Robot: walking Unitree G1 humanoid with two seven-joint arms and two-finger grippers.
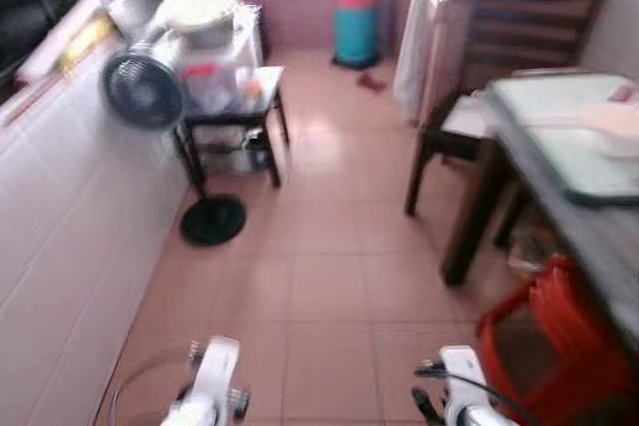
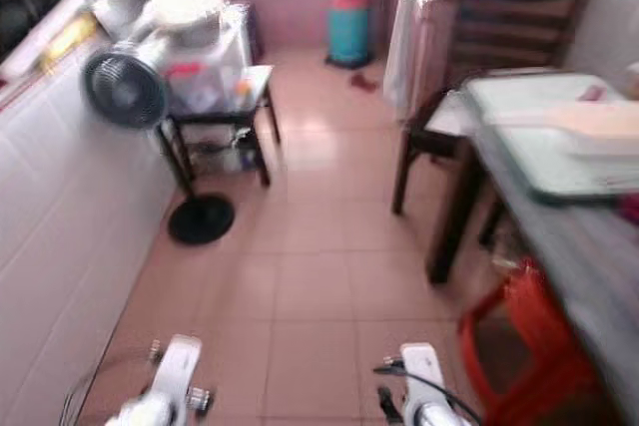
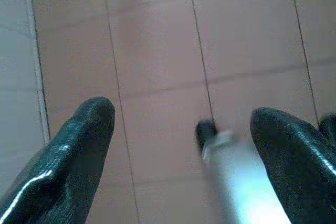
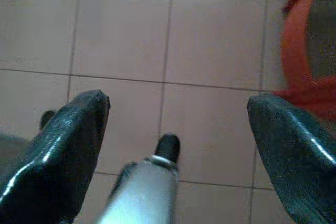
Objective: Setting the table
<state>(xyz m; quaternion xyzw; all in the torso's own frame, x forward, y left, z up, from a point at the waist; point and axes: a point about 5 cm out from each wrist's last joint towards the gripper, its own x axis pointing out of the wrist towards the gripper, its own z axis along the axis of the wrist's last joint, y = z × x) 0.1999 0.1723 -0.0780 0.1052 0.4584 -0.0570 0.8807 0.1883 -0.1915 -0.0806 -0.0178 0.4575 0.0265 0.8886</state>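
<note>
- Table [image 1: 599, 236] with a grey top stands at the robot's right, well ahead of both grippers; a pale green tray [image 1: 559, 137] lies on it, with a white dish [image 1: 624, 132] on the tray's far side
- White tiled wall [image 1: 60, 246] runs along the side opposite the table
- Dark wooden chair [image 1: 469, 127] is pushed against the table's far end
- Small black side table [image 1: 235, 117] across the floor from the table carries clear tubs
- Red plastic stool [image 1: 559, 346] sits beside the table's near edge, closest to the right gripper
- Fan [image 1: 145, 87] on a round black base stands by the side table
- Left gripper [image 3: 184, 129] hangs over bare floor tiles, fingers wide apart, holding nothing
- Right gripper [image 4: 176, 116] likewise gapes wide and empty, the stool's rim just beside it
</note>
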